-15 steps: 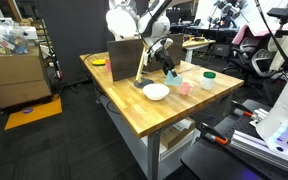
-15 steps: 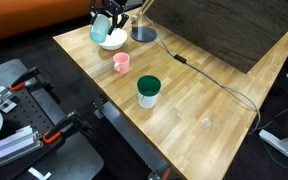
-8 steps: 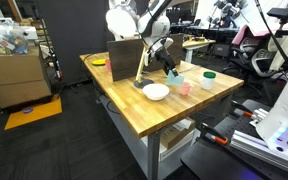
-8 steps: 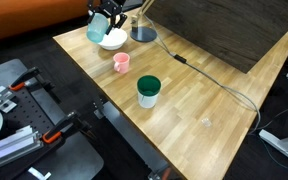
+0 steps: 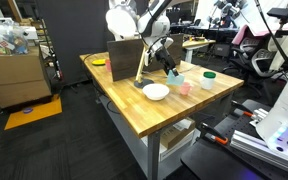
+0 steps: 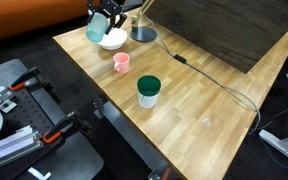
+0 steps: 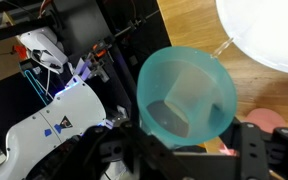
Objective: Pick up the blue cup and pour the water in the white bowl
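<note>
Gripping the blue cup (image 7: pixel 184 85) firmly, the end effector (image 7: pixel 191 140) holds it tilted toward the white bowl (image 7: pixel 269 35), probably so that it pours over its lip into the bowl.

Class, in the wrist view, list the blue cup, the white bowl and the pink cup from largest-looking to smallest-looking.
1. blue cup: fills the middle, though it is nearest the camera.
2. white bowl: cut off by the frame edge, so its rank against the cup is unsure.
3. pink cup: small, partly hidden.
</note>
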Robot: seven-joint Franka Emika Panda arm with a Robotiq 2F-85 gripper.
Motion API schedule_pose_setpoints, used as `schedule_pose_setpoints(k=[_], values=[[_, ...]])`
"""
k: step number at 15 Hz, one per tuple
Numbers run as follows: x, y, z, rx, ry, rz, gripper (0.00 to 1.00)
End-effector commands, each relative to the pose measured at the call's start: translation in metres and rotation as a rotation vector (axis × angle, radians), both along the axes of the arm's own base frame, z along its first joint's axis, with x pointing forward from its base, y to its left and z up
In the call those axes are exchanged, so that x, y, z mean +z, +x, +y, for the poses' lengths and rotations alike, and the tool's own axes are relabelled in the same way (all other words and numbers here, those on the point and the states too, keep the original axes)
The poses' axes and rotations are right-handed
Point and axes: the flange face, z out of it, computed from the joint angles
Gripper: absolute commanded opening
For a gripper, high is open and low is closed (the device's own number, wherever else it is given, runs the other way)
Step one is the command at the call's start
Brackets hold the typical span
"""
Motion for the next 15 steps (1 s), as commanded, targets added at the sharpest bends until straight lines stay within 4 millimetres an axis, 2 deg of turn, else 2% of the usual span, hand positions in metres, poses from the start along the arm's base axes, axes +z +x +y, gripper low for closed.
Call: schedule_pose_setpoints(k=[1, 9, 15], values=[[0.007, 0.003, 0.001, 0.012, -0.001, 0.016, 0.48], [0.01, 0.02, -0.001, 0.071, 0.114, -0.108, 0.48], [-0.001, 0.023, -0.026, -0.007, 0.233, -0.294, 0.48]])
